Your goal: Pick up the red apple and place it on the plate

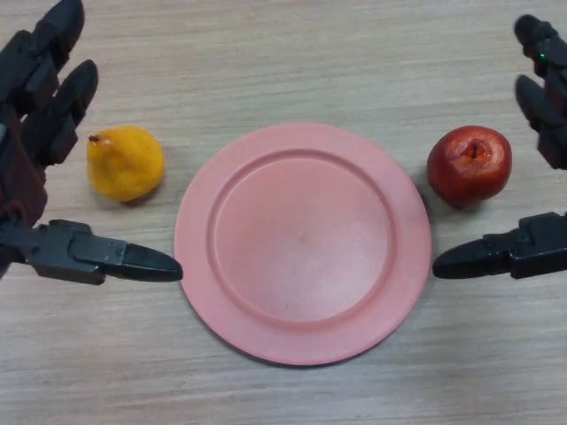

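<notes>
A red apple (469, 164) stands upright on the wooden table, just right of an empty pink plate (301, 241) in the middle of the head view. My right hand (542, 142) comes in at the right edge, open, with the apple in the gap between its fingers above and its thumb below; nothing touches the fruit. At the left edge my left hand (40, 168) is open too, fingers up and thumb pointing toward the plate's rim.
A yellow pear (125, 162) lies left of the plate, between the left hand's fingers and thumb, untouched. The wooden tabletop (292, 53) runs under everything.
</notes>
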